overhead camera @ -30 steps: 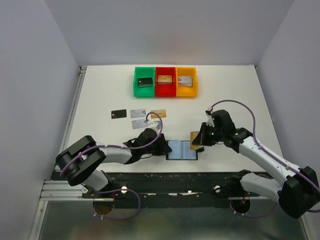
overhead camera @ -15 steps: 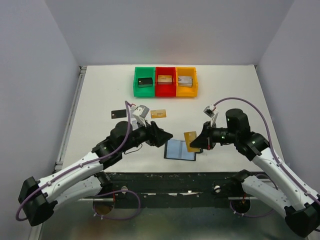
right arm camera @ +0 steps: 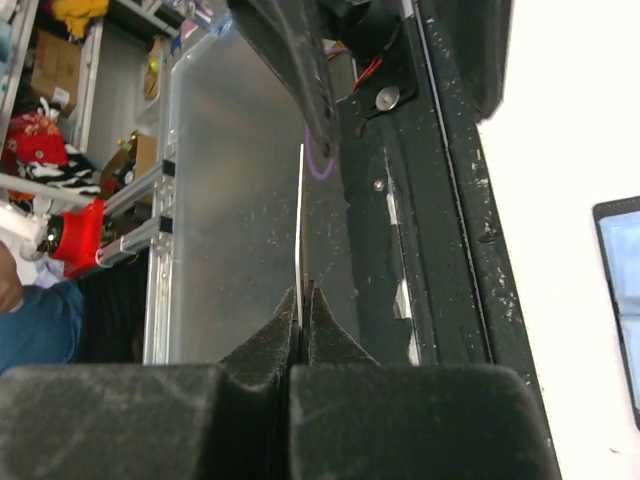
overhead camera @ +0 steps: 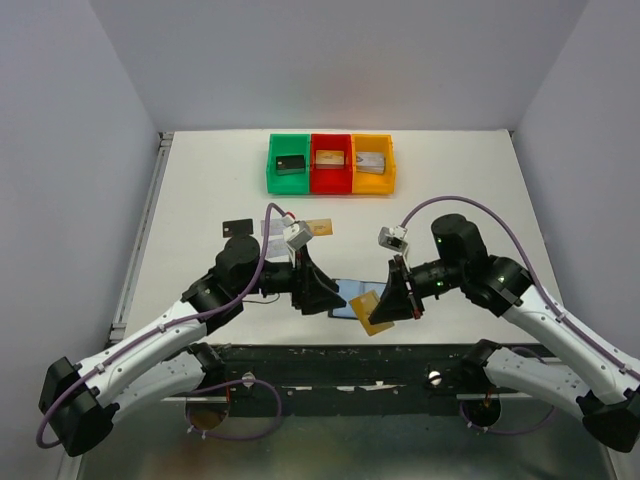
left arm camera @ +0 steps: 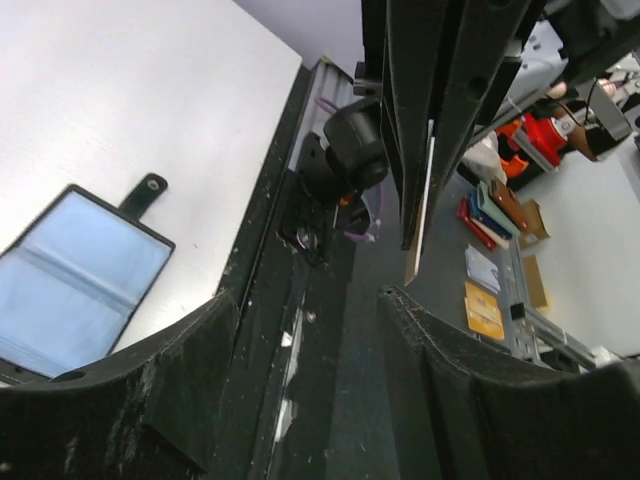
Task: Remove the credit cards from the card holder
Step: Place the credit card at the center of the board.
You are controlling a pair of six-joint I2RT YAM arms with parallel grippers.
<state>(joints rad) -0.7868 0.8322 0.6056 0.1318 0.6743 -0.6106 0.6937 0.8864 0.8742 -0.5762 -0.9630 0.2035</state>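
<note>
The card holder [overhead camera: 352,292] lies open near the table's front edge, its blue-grey inner faces up [left arm camera: 80,265]. My right gripper [overhead camera: 388,300] is shut on a tan-gold credit card [overhead camera: 372,313] and holds it in the air over the holder's front edge. That card shows edge-on in the right wrist view [right arm camera: 301,225], pinched between the fingertips [right arm camera: 301,300]. My left gripper [overhead camera: 328,290] hovers open over the holder's left edge with nothing between its fingers [left arm camera: 150,400]. A black card [overhead camera: 237,228], a silver one [overhead camera: 271,228] and a tan one [overhead camera: 318,227] lie on the table behind.
Green [overhead camera: 289,178], red [overhead camera: 331,180] and yellow [overhead camera: 373,180] bins stand in a row at the back, each holding a small block. The black frame rail [overhead camera: 330,352] runs along the table's front edge, right under both grippers.
My left gripper has opened and come up off the holder's left edge. The right gripper has carried the tan-gold card forward and left, toward the front edge.
</note>
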